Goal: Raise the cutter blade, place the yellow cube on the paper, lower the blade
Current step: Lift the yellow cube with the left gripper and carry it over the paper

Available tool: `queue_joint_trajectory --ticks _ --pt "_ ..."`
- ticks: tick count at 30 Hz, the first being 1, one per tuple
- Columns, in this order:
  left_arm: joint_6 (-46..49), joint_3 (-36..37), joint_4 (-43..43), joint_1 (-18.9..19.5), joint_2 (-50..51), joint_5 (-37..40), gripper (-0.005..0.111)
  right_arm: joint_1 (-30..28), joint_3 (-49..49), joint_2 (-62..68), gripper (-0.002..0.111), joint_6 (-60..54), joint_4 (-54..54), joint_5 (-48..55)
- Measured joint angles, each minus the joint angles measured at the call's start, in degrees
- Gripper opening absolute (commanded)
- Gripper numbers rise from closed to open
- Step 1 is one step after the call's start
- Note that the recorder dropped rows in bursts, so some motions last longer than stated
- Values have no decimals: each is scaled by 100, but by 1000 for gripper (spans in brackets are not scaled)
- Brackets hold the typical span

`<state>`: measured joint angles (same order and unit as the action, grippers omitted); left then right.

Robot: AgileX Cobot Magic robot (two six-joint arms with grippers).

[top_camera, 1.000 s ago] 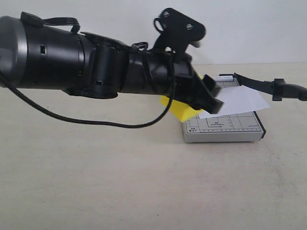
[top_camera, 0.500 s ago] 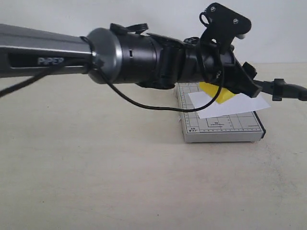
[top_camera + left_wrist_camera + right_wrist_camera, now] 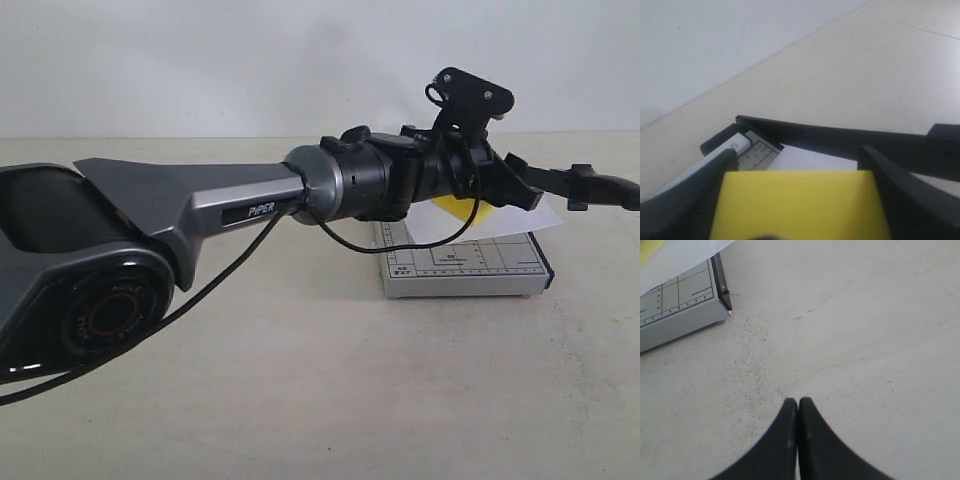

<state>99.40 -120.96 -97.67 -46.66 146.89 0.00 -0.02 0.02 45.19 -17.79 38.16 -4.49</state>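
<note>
My left gripper (image 3: 488,192) reaches across over the grey gridded board (image 3: 470,270) and is shut on the yellow cube (image 3: 461,208). In the left wrist view the cube (image 3: 800,205) fills the space between both fingers (image 3: 890,195). It hangs over the white paper (image 3: 505,222), which lies on the board and juts past its right edge. The cutter blade (image 3: 585,186) is raised, slanting out to the right above the paper. My right gripper (image 3: 798,401) is shut and empty over bare table, near a corner of the board (image 3: 675,305).
A black cable (image 3: 400,245) loops from the left arm in front of the board. The left arm's grey elbow (image 3: 110,270) fills the left foreground. A white wall stands behind the table.
The left arm has stretched farther right and back, carrying the yellow cube from the board's left edge to above the paper. The raised blade has not moved.
</note>
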Motion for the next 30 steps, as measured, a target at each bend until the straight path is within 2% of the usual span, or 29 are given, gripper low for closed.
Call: queue_joint_trajectory --ticks 11,14,16,20,23,26,30 --pt "-23 -9 149 21 191 -208 6 0 0 0 0 4 0 0" --pt "-14 -9 343 21 191 -270 20 0 0 0 0 29 0 0" --pt "-14 -9 383 21 191 -270 35 0 0 0 0 28 0 0" --pt "0 -9 395 21 191 -231 72 0 0 0 0 28 0 0" --pt "0 -9 406 21 191 -231 90 0 0 0 0 28 0 0" --pt "0 -9 406 21 191 -231 98 0 0 0 0 32 0 0" --pt "0 -9 420 21 94 -231 100 0 0 0 0 32 0 0"
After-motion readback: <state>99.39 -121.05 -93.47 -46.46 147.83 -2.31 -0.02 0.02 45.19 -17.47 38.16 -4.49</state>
